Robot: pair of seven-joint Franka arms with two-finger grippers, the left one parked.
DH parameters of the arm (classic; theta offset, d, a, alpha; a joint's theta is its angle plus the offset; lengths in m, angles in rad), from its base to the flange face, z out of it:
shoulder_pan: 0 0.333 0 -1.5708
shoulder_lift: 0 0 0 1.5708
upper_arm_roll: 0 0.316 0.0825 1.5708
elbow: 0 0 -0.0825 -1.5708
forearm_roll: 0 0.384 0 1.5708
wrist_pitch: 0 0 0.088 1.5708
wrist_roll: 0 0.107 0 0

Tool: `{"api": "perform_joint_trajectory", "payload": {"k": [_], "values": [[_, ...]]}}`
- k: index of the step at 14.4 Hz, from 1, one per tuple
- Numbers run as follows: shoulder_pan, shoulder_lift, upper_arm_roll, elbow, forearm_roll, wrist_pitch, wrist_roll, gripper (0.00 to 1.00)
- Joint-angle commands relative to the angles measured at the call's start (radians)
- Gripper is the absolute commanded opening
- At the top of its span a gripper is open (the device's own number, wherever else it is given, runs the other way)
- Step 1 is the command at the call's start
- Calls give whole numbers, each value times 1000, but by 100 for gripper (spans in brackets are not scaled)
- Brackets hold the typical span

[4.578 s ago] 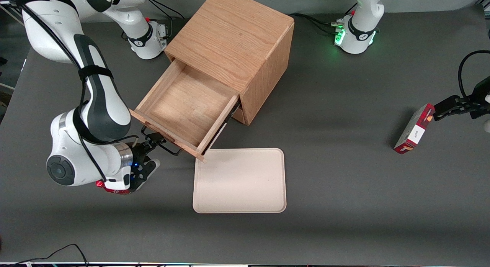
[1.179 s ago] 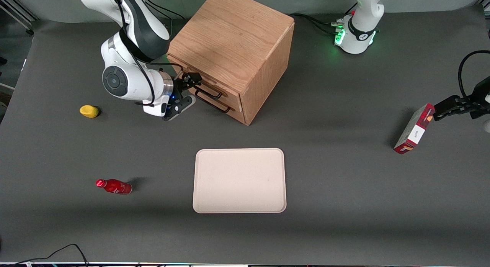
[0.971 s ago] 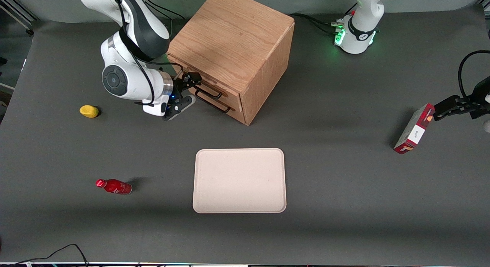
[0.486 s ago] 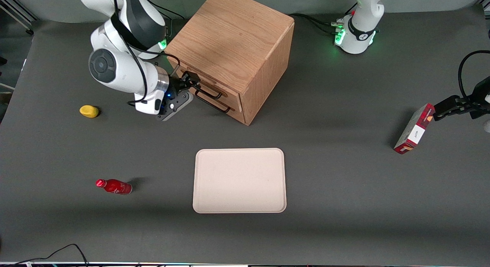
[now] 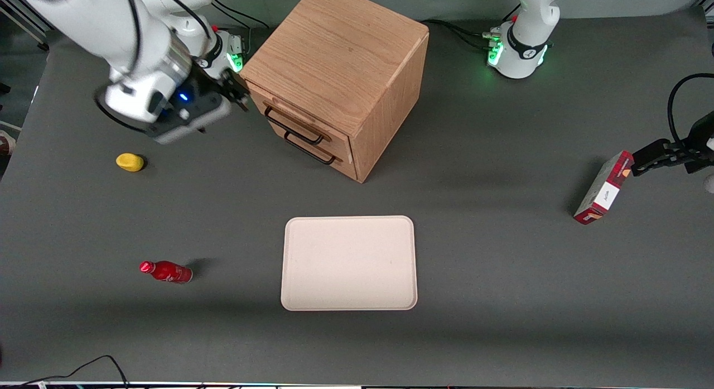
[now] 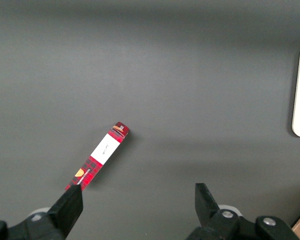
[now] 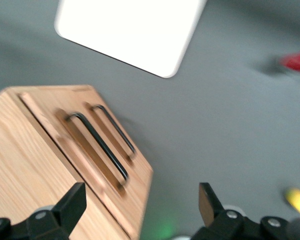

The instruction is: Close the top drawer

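The top drawer [image 5: 334,138] sits pushed flush into the light oak cabinet [image 5: 334,48]. Its black wire handle [image 5: 294,125] runs just above the lower drawer's matching handle [image 5: 309,149]. My right gripper [image 5: 237,92] hangs in the air beside the cabinet's front corner, toward the working arm's end, apart from the drawer. It is open and holds nothing. In the right wrist view the gripper [image 7: 140,200] stands wide open above the cabinet's edge, and the top drawer handle [image 7: 97,146] and the lower handle [image 7: 115,129] show side by side.
A beige tray [image 5: 349,263] lies flat, nearer the front camera than the cabinet. A red bottle [image 5: 165,271] on its side and a small yellow object [image 5: 129,162] lie toward the working arm's end. A red box [image 5: 604,188] stands toward the parked arm's end.
The top drawer, wide open 4.6 s ago, is shut. Over the last second my gripper left the drawer front, rising and drawing away toward the working arm's end.
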Motion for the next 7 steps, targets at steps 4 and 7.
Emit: {"api": "perform_joint_trajectory", "payload": {"k": [4,7], "values": [[5,-95,-156,108,-97,-176,271,100],[3,-147,-224,79,-91,-178,283,100]]}}
